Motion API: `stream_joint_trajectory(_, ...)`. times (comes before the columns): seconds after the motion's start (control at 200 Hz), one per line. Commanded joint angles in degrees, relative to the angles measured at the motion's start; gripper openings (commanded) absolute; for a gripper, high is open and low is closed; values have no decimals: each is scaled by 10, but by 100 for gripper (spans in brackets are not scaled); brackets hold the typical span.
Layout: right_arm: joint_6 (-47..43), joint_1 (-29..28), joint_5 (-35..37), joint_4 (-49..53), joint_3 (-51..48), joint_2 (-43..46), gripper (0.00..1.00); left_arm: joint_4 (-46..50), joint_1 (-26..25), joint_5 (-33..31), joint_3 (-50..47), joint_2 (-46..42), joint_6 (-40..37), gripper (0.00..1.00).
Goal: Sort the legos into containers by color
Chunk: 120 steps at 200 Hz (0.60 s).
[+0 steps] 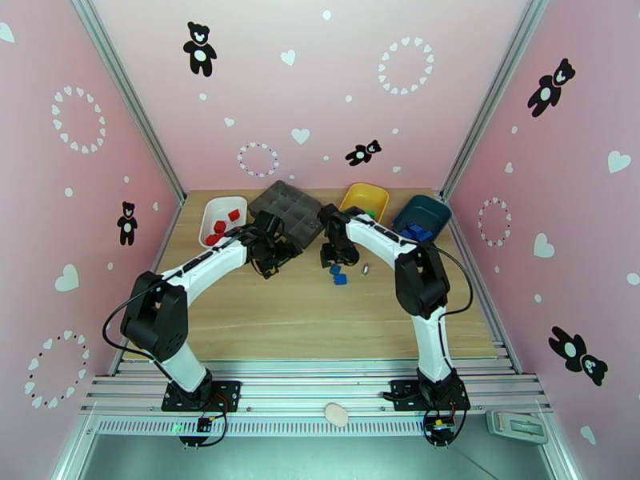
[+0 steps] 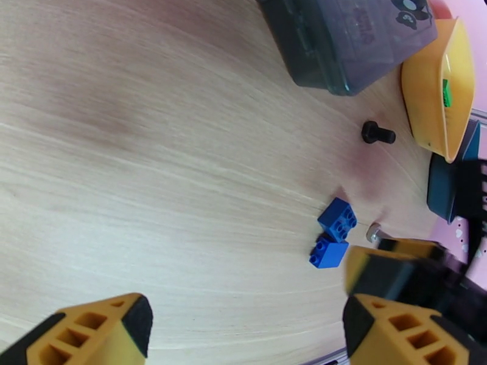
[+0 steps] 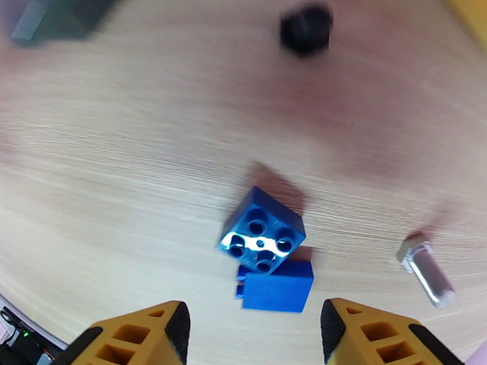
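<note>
Right gripper [image 3: 254, 326]: fingers spread wide, nothing held, hovering over two touching blue legos. A side-lying brick [image 3: 275, 286] sits just ahead between the fingers, and a four-stud brick [image 3: 262, 233] just beyond it. Judgement: take the nearer brick alone, dropping straight and closing across its flat faces, clear of the silvery metal bit [image 3: 426, 272] to the right and the black screw [image 3: 306, 27] farther ahead. Left gripper [image 2: 249, 323] also wide and empty; blue belongs in the dark teal bin [image 1: 428, 208].
</note>
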<state>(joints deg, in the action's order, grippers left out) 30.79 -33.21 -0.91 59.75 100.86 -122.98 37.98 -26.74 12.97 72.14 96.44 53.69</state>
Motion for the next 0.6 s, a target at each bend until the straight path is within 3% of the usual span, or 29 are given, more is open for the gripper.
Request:
stream_joint_trajectory(0.0,5,-1,-4,0,-10,-19,60,-13,2,-8,-10,-19,6,88)
stream_joint_trajectory(0.596,14,-11,-15,5,44,-86,57,-4,2,2,9,-2,-4,88)
